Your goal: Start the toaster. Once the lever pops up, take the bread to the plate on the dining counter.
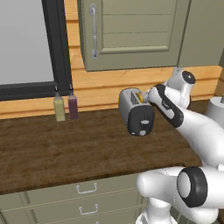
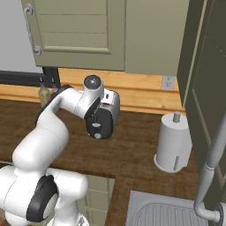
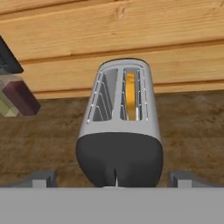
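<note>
While the arm reaches in from the lower right of the left base view, the toaster (image 1: 136,112) stands on the dark wood counter (image 1: 57,148) near the plank wall, its black end panel turned toward the camera. An orange-tan sliver at its top is the bread (image 1: 139,97), sitting in a slot. Two small bottles (image 1: 65,105), one olive and one dark red, stand close together to the left under the window. The hand is hidden behind the wrist here, so the pincer's state cannot be told from this side.

In the right base view the toaster (image 2: 104,113) is half covered by the wrist; a paper towel roll stands to its right, and a sink basin (image 2: 163,212) shows at the bottom edge.

From the hand view the toaster (image 3: 119,131) is just beyond the gripper (image 3: 112,179), whose fingertips (image 3: 41,178) are spread wide, one to each side of the black end, pinching nothing. The right-hand slot holds the bread (image 3: 130,95), sunk low with its edge showing; the left-hand slot looks empty. A thin pale mark low on the black panel may be the lever, though it is too small to be sure.

The slice is probably light, stiff but crumbly, so it wants a gentle pinch across its flat faces at the exposed top edge once it rides higher. The toaster's glossy shell would likely slide under a sideways push.
</note>
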Motion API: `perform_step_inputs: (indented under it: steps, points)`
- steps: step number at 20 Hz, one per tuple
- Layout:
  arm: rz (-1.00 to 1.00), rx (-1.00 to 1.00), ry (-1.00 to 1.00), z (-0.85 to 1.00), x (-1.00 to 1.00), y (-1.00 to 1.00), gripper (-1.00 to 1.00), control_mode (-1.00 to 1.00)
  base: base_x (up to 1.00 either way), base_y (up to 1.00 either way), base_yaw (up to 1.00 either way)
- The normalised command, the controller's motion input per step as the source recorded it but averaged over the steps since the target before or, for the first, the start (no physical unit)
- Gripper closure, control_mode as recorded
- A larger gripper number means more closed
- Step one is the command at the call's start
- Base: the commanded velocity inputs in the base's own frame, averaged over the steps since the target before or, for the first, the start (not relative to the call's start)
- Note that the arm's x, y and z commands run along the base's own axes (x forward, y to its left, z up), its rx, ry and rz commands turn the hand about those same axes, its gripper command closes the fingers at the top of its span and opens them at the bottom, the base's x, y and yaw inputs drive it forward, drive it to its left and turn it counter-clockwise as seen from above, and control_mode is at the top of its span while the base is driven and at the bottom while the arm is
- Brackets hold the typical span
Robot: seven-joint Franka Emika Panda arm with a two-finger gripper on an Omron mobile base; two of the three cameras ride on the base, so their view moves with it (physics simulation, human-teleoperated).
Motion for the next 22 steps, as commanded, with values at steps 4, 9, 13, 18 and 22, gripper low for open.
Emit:
perform_step_inputs:
  steps: [4, 9, 13, 18, 22]
  points:
    - [0.00, 0.00, 0.05, -0.12, 0.45, 0.00, -1.00, -1.00, 0.00, 0.00, 0.00]
    - [0.00, 0.02, 0.07, -0.13, 0.34, -0.01, -1.00, -1.00, 0.00, 0.00, 0.00]
    - [0.00, 0.01, 0.03, -0.32, 0.10, 0.02, -1.00, -1.00, 0.00, 0.00, 0.00]
    - [0.00, 0.00, 0.00, -0.26, 0.10, 0.01, -1.00, -1.00, 0.00, 0.00, 0.00]
    - [0.00, 0.00, 0.00, -0.03, 0.23, 0.00, -1.00, -1.00, 0.00, 0.00, 0.00]
